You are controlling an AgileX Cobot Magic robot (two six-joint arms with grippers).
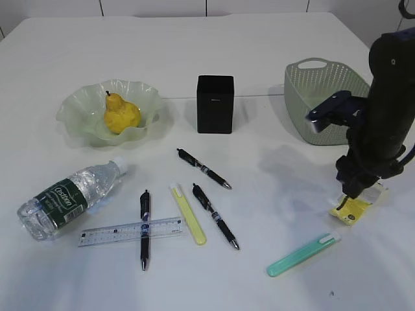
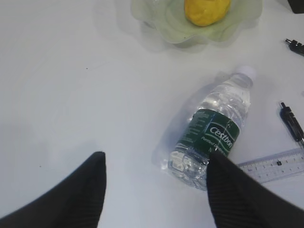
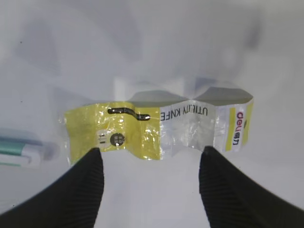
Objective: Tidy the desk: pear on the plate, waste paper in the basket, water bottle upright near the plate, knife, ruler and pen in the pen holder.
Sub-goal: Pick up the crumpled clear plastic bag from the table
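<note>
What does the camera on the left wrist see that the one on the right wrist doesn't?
Only the left wrist view shows the water bottle lying on its side, the pear in the wavy plate, an end of the clear ruler and parts of black pens. Only the right wrist view shows the crumpled yellow and white waste paper and the tip of a green and white knife. Both share the white desk and a pair of black open fingers at the bottom: the left gripper by the bottle, the right gripper over the paper.
</note>
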